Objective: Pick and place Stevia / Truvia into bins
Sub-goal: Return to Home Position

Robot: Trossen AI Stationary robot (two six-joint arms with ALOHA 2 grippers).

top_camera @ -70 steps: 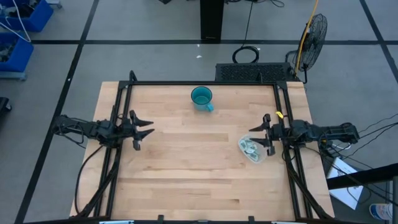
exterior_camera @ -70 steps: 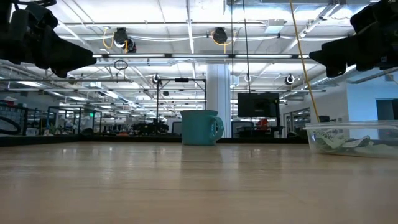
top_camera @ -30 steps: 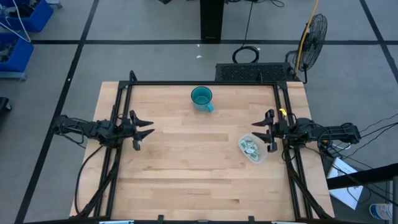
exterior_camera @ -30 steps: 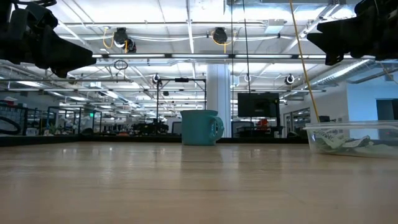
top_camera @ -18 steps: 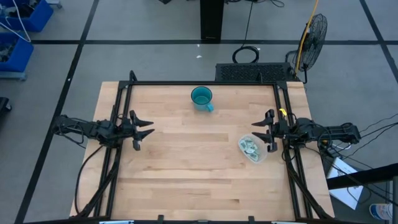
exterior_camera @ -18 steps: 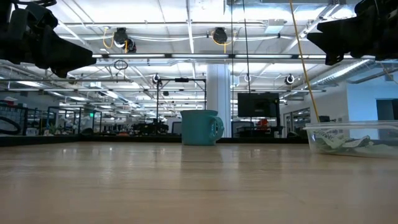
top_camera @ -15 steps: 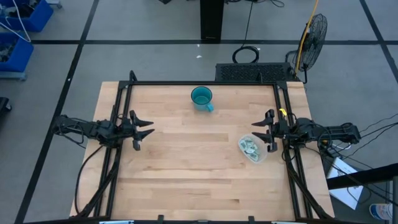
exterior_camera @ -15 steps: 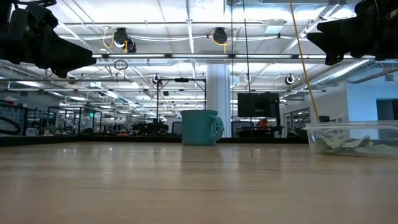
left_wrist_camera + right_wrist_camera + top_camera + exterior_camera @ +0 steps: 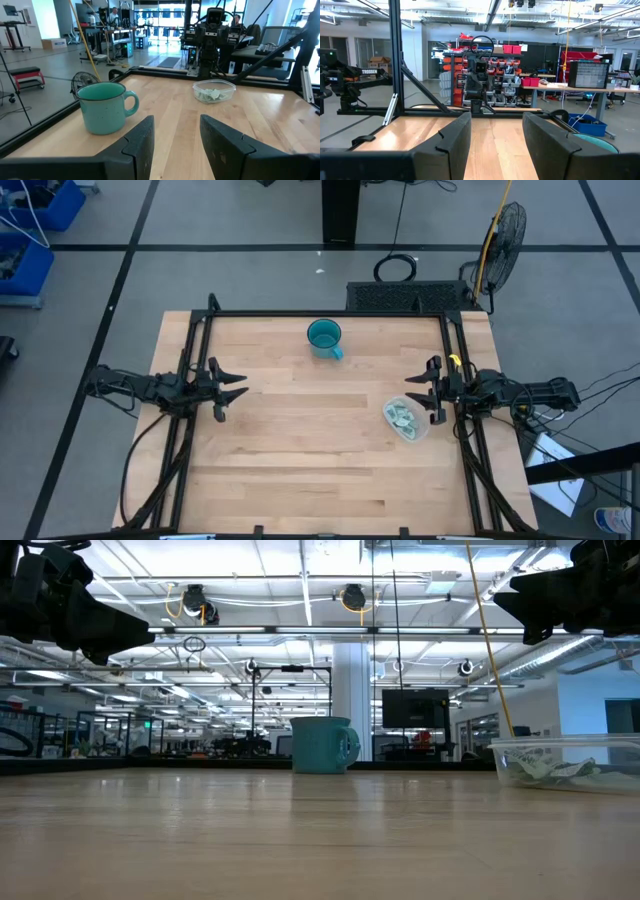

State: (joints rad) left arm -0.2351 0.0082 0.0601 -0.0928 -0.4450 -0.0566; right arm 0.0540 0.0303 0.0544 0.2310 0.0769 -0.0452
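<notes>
The clear plastic tub [image 9: 407, 419] stands on its base near the table's right edge, and also shows in the low view [image 9: 565, 762] and the left wrist view [image 9: 214, 92]. Several pale green and white sachets [image 9: 402, 416] lie inside it; I see none loose on the table. My right gripper [image 9: 416, 398] hangs open in the air just beyond the tub's far right rim, pointing toward the table's left. My left gripper [image 9: 236, 390] is open too, hovering over the table's left edge [image 9: 176, 120]. Neither gripper touches anything.
A teal mug [image 9: 324, 337] with a handle stands upright near the middle of the far edge [image 9: 323, 745]. A black frame rail [image 9: 325, 314] runs around the wooden table top. Bare wood stretches between the two grippers.
My right gripper rose a little more than a second ago and has hung still since. Tub, sachets, mug and left gripper have stayed put.
</notes>
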